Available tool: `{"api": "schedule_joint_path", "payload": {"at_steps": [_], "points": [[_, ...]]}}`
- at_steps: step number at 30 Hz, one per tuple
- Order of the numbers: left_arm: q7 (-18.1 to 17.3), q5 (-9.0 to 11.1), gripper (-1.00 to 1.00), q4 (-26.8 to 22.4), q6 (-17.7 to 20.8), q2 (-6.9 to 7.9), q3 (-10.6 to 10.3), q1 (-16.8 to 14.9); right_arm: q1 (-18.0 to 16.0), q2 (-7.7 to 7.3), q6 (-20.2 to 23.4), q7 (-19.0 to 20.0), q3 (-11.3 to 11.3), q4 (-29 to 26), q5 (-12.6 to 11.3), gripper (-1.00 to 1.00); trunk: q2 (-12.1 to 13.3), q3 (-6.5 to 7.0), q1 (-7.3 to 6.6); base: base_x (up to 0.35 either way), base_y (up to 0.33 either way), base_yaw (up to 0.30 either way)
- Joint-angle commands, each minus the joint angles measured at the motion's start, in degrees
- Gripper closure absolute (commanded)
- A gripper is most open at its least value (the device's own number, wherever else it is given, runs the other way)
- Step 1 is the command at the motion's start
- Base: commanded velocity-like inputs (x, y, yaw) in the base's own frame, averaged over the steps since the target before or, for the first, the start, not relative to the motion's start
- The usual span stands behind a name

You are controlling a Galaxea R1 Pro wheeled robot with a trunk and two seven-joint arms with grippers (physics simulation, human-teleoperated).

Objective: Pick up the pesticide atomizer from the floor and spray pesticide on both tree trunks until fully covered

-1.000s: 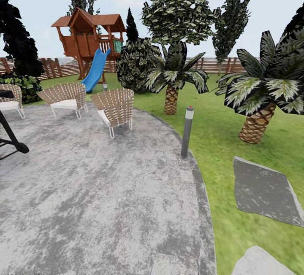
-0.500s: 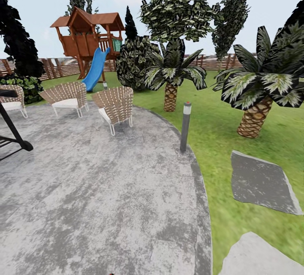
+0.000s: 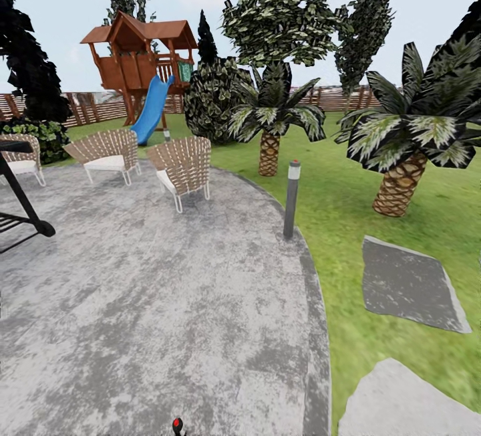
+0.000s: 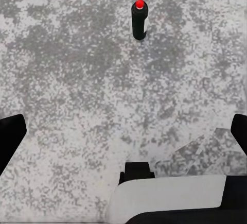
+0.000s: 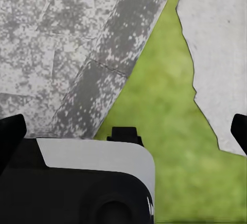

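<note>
Left claw (image 4: 123, 131) hangs with its fingers wide apart above the grey paving (image 4: 67, 80), gripping nothing; the right claw (image 5: 123, 128) is likewise spread over the paving edge and grass (image 5: 164, 147). Ahead of the left claw stands the pesticide atomizer (image 4: 139, 20), slim, black, red-tipped (upright, so a clumsy nudge could topple it).

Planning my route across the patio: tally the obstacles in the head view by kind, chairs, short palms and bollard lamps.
Wicker chairs: 3
Short palms: 2
Bollard lamps: 1
Total: 6
</note>
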Motion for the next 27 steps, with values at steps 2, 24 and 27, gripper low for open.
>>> {"api": "schedule_joint_path", "payload": {"at_steps": [2,24,27], "points": [[-0.02,0.02,-1.0,-0.14,-0.07,0.0,0.01,0.03,0.0,-0.04,-0.15,0.01,0.02,-0.01,0.01,-1.0,-0.02,-0.04,-0.02,-0.079,-0.024,0.0],[0.5,-0.03,-1.0,-7.41,-0.07,-2.5,0.01,0.03,-8.13,-13.51,-8.56,-30.4,-0.29,-24.66,8.0,-1.0,-0.02,-0.04,-0.02,-0.008,-0.002,0.0],[0.51,-0.01,-1.0,-7.75,-0.07,-2.7,0.01,-0.08,-10.36,-18.65,-8.58,-32.3,-0.33,-25.45,11.12,-1.0,-0.02,-0.04,-0.02,0.0,0.0,0.0]]}}
